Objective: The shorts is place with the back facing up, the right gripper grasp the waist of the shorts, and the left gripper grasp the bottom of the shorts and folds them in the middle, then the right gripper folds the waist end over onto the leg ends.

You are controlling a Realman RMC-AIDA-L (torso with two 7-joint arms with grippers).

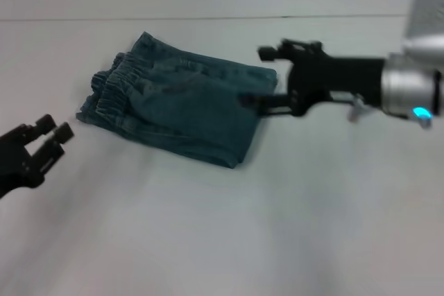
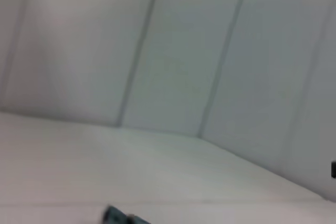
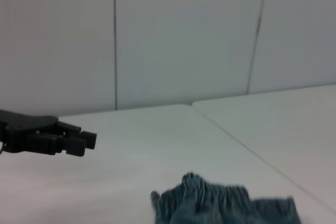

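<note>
The right gripper (image 1: pixel 253 99) reaches in from the table's right side, level with the shorts (image 1: pixel 182 106). Its black fingers hang above the right-hand edge of the folded cloth, and they stand spread; neither one touches the denim. The left gripper (image 1: pixel 55 132) hangs over the bare table (image 1: pixel 222 240) near its left edge, just off the gathered waist (image 1: pixel 114 84), touching nothing, its two fingers a little apart. The shorts lie folded into a compact bundle toward the far middle of the table, the long axis running from the ruffled waist at the left, slanting down to the folded edge nearer the right gripper.
</note>
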